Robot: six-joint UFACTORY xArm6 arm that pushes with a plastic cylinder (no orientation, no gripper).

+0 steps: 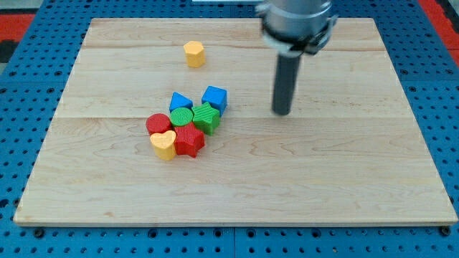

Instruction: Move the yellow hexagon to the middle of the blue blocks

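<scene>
1. The cluster sits to the view's left of and slightly below my tip: a yellow heart at its lower left, a red cylinder above it, a red star beside the heart, a green cylinder and a green star block in the middle.
2. The yellow hexagon, the task's block, stands alone on the surface, well up and to the left of my tip, apart from everything.
3. The blue triangle and blue cube lie side by side at the cluster's top, a small gap between them, left of my tip.
4. My tip rests on bare wood, touching nothing; there is no hand on this rod, so no grasp state applies.
5. I judge the push is not yet begun. Next, my tip should travel above the hexagon and drive it downward into that gap.
</scene>
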